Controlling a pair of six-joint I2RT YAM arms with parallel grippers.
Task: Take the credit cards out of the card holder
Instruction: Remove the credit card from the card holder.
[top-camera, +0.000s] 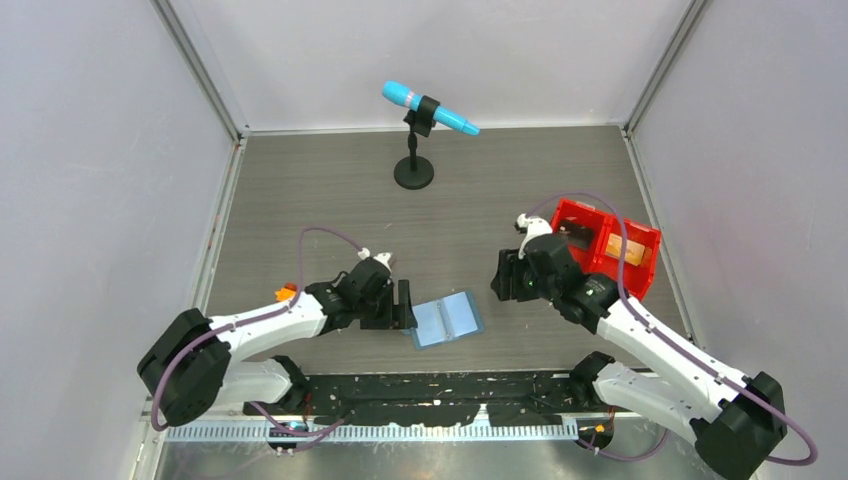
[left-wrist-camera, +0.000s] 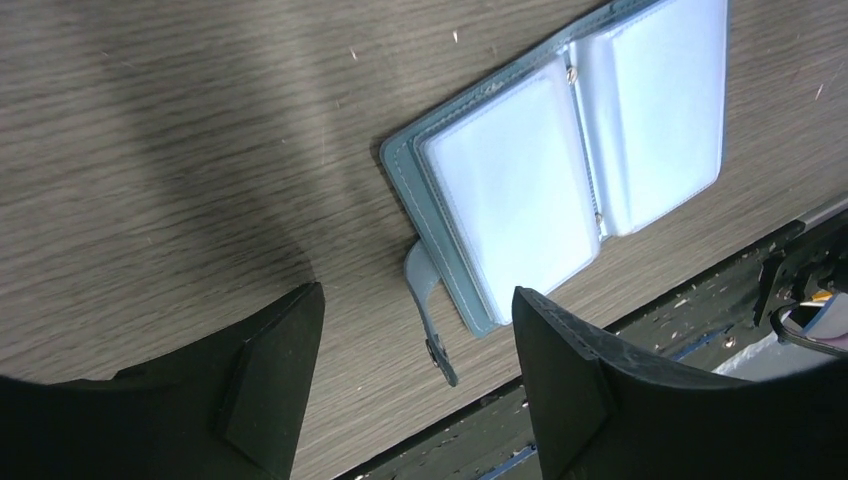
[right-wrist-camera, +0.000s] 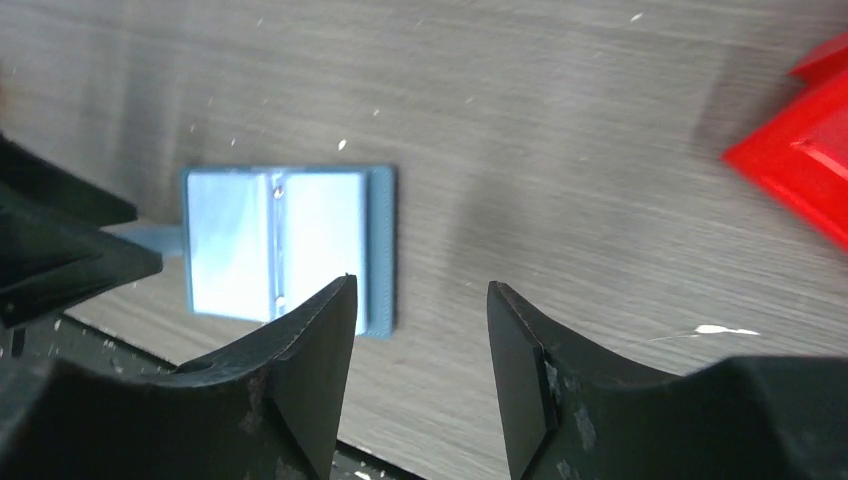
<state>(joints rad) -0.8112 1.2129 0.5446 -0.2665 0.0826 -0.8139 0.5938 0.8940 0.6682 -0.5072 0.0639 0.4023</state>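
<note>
The card holder (top-camera: 447, 320) lies spread open and flat on the grey table (top-camera: 330, 190), low in the middle of the overhead view, close to the black strip along the near edge. Its pale blue pockets face up, and a short strap with a snap (left-wrist-camera: 428, 315) sticks out from one edge.

The left gripper (top-camera: 403, 305) sits just left of the card holder. Its jaws are spread fairly wide with only the strap and bare table between them, and it is gripping nothing. The right gripper (top-camera: 497, 276) hangs up and to the right of the card holder, clear of it. Its jaws are also parted and hold nothing.

At the right of the overhead view stands a red bin (top-camera: 650, 262). One orange-gold credit card (top-camera: 625, 248) lies in its right compartment. The left compartment holds something dark that I can't make out.
</note>
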